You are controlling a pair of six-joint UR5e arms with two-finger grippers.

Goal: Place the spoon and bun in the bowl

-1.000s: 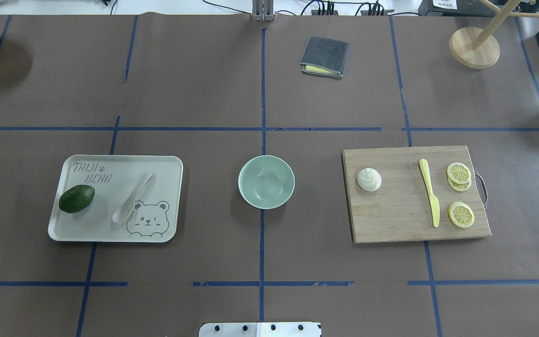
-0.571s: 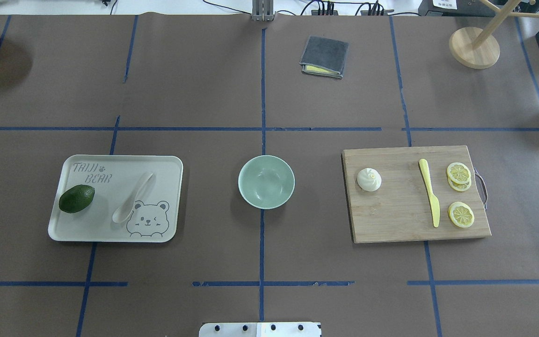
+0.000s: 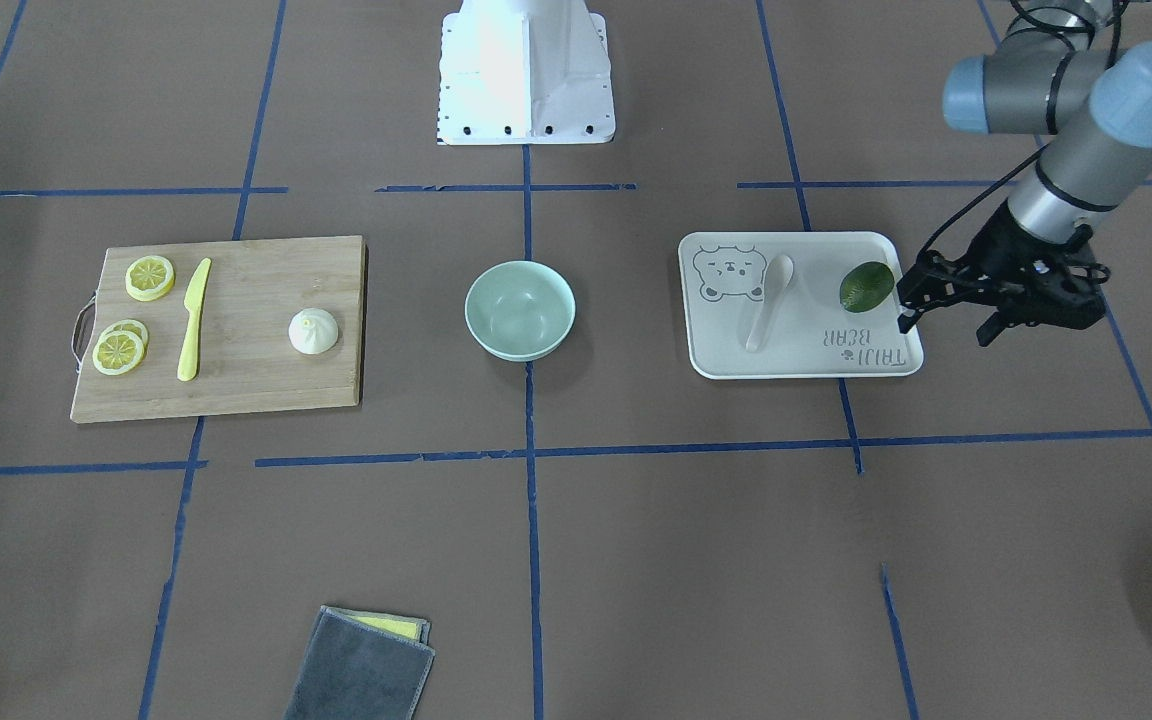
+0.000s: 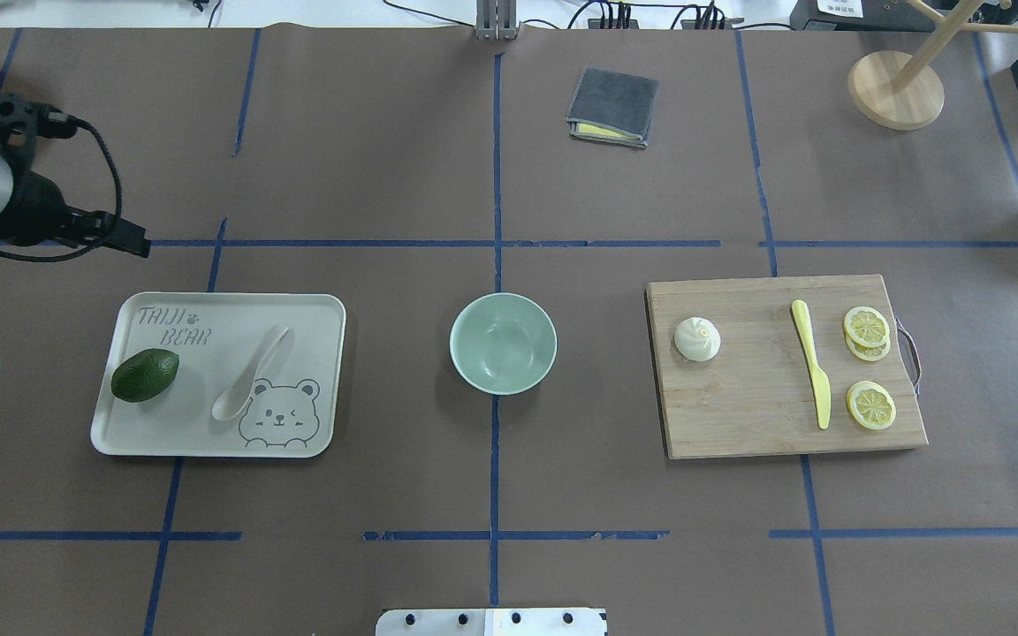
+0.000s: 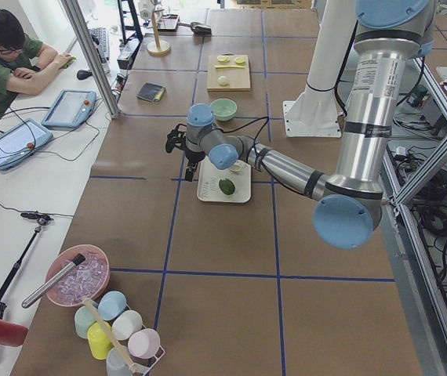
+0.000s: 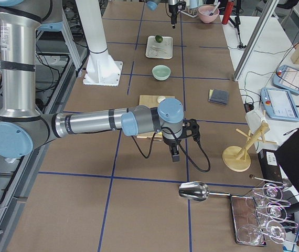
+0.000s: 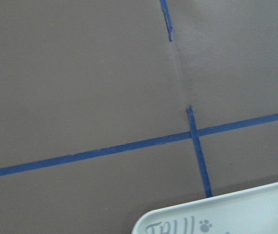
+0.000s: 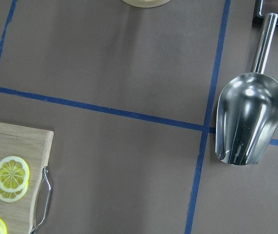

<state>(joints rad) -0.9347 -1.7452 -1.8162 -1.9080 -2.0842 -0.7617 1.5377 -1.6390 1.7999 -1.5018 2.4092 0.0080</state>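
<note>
Well, spoon (image 4: pixel 253 371): lay on the tray (image 4: pixel 208 437) beside the green fruit (image 4: pixel 145 374), nothing touching it.
Bun (image 4: pixel 697 339): sat on the cutting board (image 4: pixel 739 406), well apart from the yellow knife (image 4: pixel 812 362).
Bowl (image 4: pixel 503 344): stood between tray and board, apart from both.
Left gripper (image 3: pixel 942 330): hovered just off the tray's outer edge near the fruit, jaws seemingly apart, gripping nothing.
Right gripper (image 6: pixel 174 153): showed only in the side view, over the table beyond the board; jaws could not be judged.

spoon (image 4: pixel 253 371): one
bun (image 4: pixel 697 339): one
bowl (image 4: pixel 503 344): one
tray (image 4: pixel 208 433): one
green fruit (image 4: pixel 145 374): one
cutting board (image 4: pixel 739 397): one
yellow knife (image 4: pixel 812 362): one
lemon slices (image 4: pixel 870 405): three, and two of them overlap
grey cloth (image 4: pixel 612 106): one
metal scoop (image 8: pixel 248 122): one
wooden stand (image 4: pixel 895 88): one
robot arms (image 6: pixel 86 123): two in view
</note>
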